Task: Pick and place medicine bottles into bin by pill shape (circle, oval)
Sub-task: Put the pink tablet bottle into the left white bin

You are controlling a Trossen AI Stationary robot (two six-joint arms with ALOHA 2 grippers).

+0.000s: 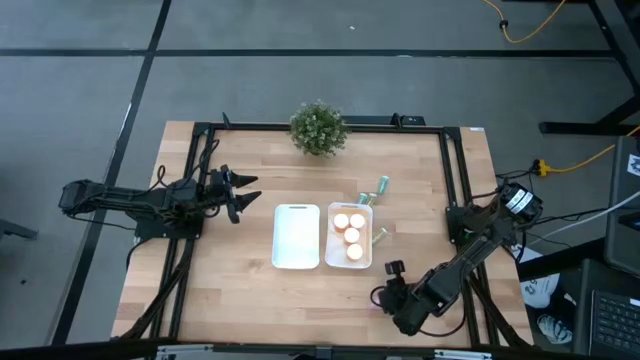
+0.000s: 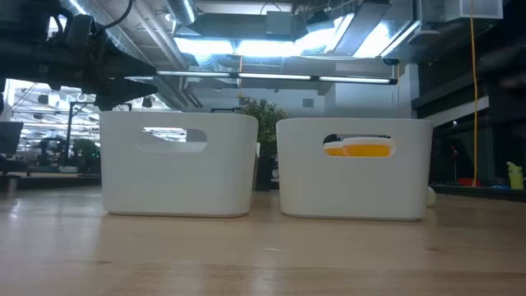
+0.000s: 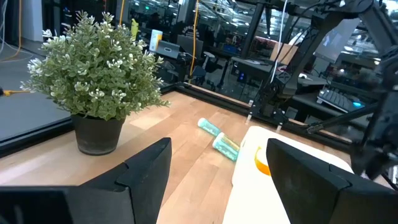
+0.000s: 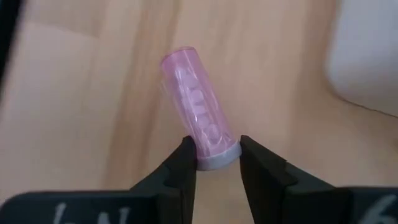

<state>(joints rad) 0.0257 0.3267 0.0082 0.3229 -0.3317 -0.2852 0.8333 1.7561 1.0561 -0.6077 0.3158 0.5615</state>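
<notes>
Pinching pink bottle point(image 4: 199, 121) cap end, right hand point(image 4: 214, 163).

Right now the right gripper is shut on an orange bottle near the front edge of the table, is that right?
Not quite: the bottle is pink, not orange. The right wrist view shows the right gripper shut on the pink bottle; the rest holds, near the table's front edge.

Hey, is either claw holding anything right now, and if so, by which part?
The right claw is shut on the pink medicine bottle, pinching its cap end. The left claw holds nothing.
</notes>
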